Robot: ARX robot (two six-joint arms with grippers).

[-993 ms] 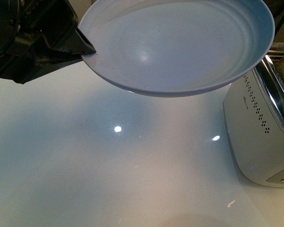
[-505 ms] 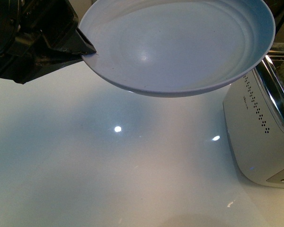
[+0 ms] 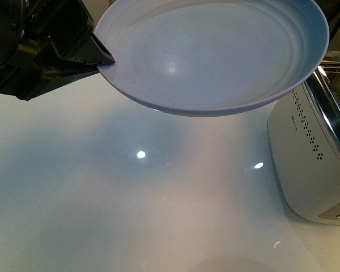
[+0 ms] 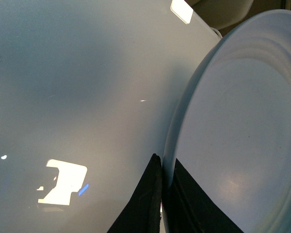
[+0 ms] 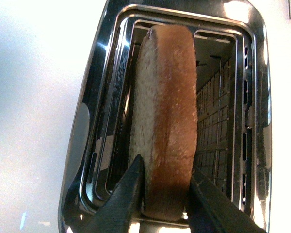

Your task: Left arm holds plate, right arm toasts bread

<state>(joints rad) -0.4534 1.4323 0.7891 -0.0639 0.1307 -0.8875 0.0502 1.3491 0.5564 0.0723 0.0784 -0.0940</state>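
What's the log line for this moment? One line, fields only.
left gripper: shut on plate rim | plate: empty, held above table | right gripper: opening over bread | bread: in toaster slot

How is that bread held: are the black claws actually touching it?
It isn't held. The right wrist view shows the right gripper opening over the bread, a finger to each side.

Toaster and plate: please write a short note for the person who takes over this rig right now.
Left tool: shut on the rim of the pale blue plate. The plate is empty and held in the air above the white table, next to the toaster.
Right tool: opening over the bread slice, which stands on edge in one toaster slot.
Done: plate lifted, slice in the slot.
Left: probably start the toaster. I cannot tell whether the slice is already toasted.
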